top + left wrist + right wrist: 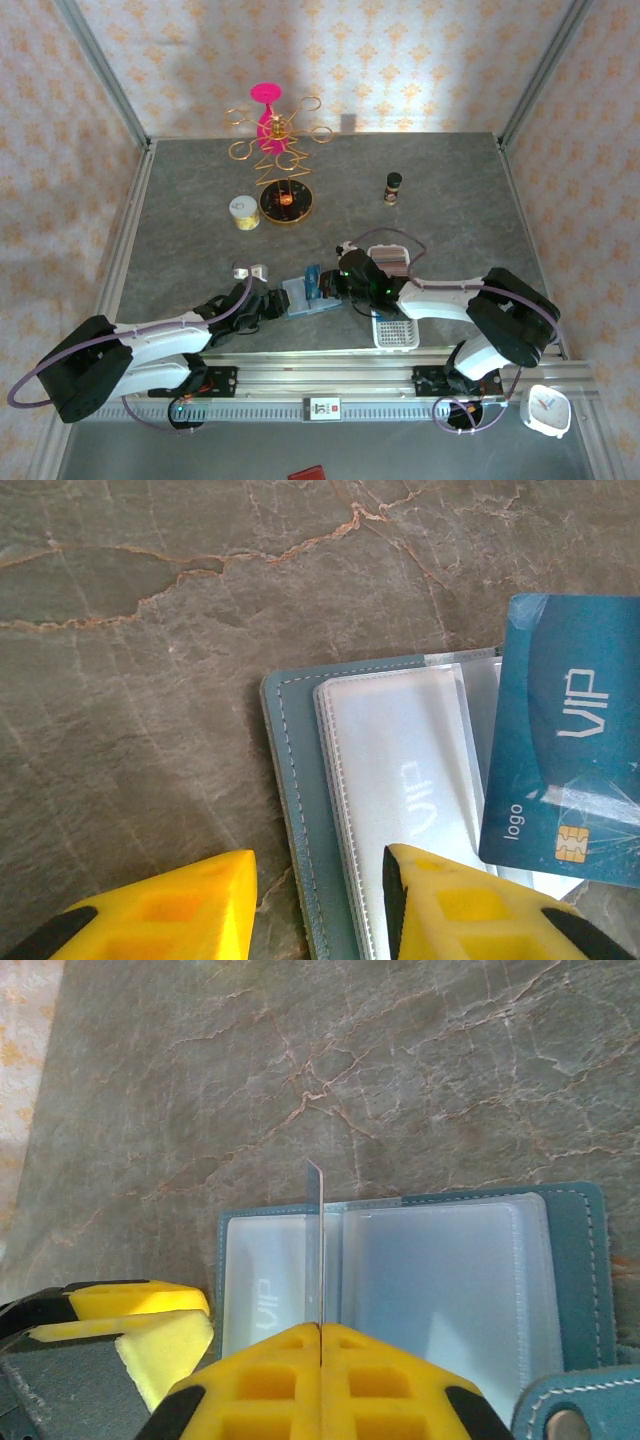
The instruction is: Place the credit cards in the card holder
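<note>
card holder: open flat, lower half of frame
right gripper: clamped on blue card, edge-on, centre
left gripper: half-wide, astride holder's edge
tip: lower card straight into a clear sleeve

The table looks like smooth, matt grey stone with rust-coloured veins. The card holder has a teal leather-like cover, faintly grained, with pale stitching along its edge. Its sleeves are glossy, slightly milky plastic. At its 3 o'clock the blue card is shiny plastic streaked with light, bearing 1 gold metallic chip. The left gripper and right gripper have matt yellow plastic fingers. At the table's 12 o'clock stands a wire rack of bright gold metal
</note>
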You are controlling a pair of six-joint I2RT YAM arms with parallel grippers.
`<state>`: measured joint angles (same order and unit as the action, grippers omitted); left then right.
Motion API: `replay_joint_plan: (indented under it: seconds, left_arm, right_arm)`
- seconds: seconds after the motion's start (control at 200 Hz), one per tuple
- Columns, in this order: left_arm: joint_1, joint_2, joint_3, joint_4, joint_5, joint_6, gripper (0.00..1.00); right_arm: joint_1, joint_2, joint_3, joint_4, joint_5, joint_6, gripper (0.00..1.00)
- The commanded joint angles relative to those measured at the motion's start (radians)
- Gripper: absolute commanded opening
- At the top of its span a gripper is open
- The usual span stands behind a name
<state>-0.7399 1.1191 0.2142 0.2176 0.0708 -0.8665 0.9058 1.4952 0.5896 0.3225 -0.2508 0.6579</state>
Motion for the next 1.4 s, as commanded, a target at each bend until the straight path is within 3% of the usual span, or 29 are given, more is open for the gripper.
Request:
replay_joint_plan:
  seconds: [0.0,0.415,1.051,1.396]
  left_arm:
    - [-0.002,-0.003,-0.013,0.019,0.0,-0.012,0.39]
    - [-0.002,-0.007,-0.013,0.017,0.002,-0.015,0.38]
    - [-0.001,0.013,-0.015,0.041,0.006,-0.019,0.38]
    - [-0.002,0.025,-0.013,0.044,0.01,-0.009,0.38]
  right_arm:
    - [-0.008,-0.001,-0.029,0.003,0.03,0.01,0.0]
    - [-0.016,-0.043,-0.049,-0.037,0.061,0.004,0.0]
    - [-0.018,0.051,-0.037,0.032,-0.107,0.032,0.0]
    - [-0.018,0.11,0.022,-0.032,-0.146,0.006,0.0]
